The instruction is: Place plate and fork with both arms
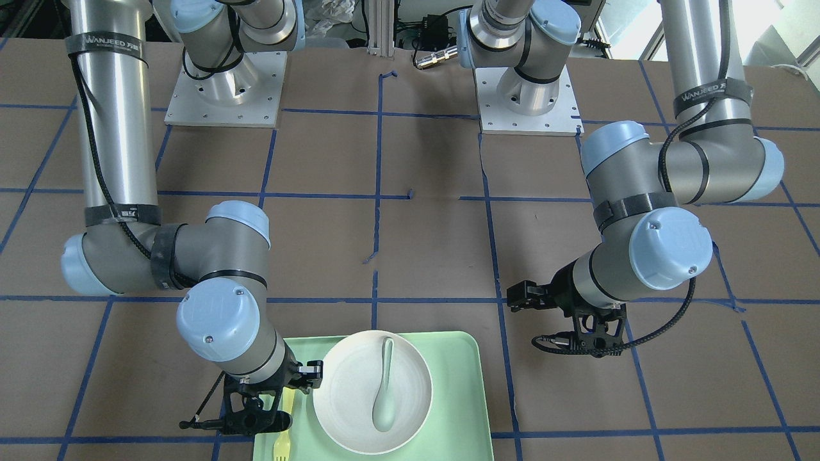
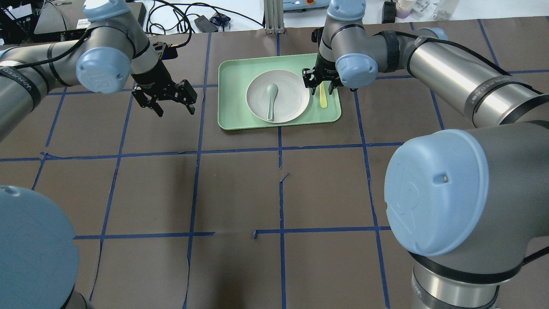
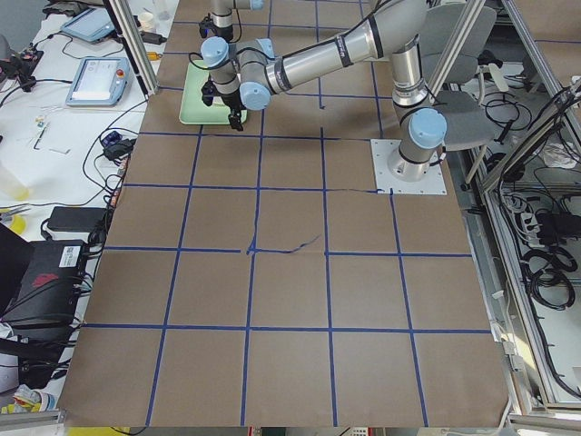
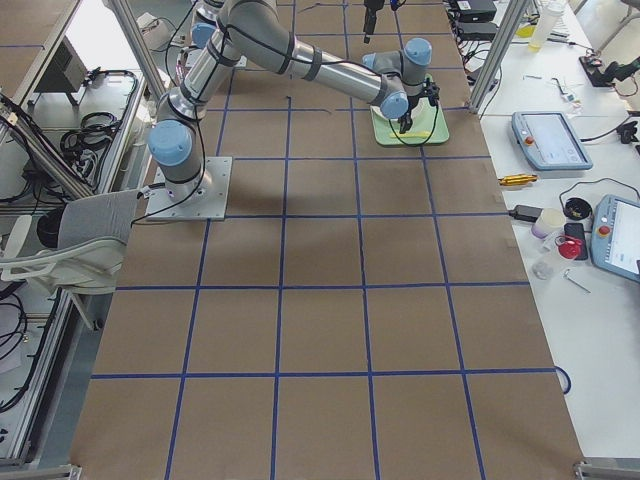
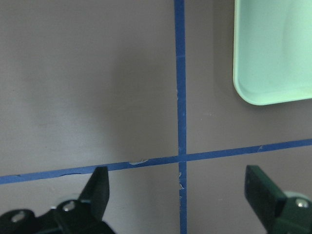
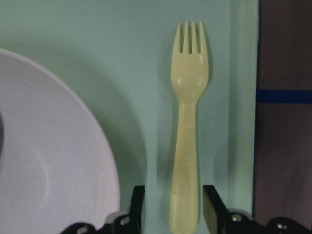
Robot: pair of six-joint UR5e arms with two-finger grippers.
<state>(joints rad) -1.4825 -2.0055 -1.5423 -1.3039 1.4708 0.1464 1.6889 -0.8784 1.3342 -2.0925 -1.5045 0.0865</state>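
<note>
The off-white plate (image 2: 291,92) lies on the mint-green tray (image 2: 231,94) with a grey-green spoon (image 2: 271,96) in it. The pale-yellow fork (image 2: 323,98) lies flat on the tray to the plate's right. My right gripper (image 2: 321,87) is low over the fork's handle end. In the right wrist view its fingers (image 6: 138,204) stand on either side of the handle of the fork (image 6: 189,122), slightly apart from it, next to the plate (image 6: 48,170). My left gripper (image 2: 171,103) is open and empty above the table, left of the tray.
The brown table has blue tape grid lines (image 2: 279,148). The left wrist view shows only a corner of the tray (image 5: 273,73) and tape (image 5: 180,97). In the front-facing view the plate (image 1: 349,384) and the spoon (image 1: 384,397) sit near the bottom edge.
</note>
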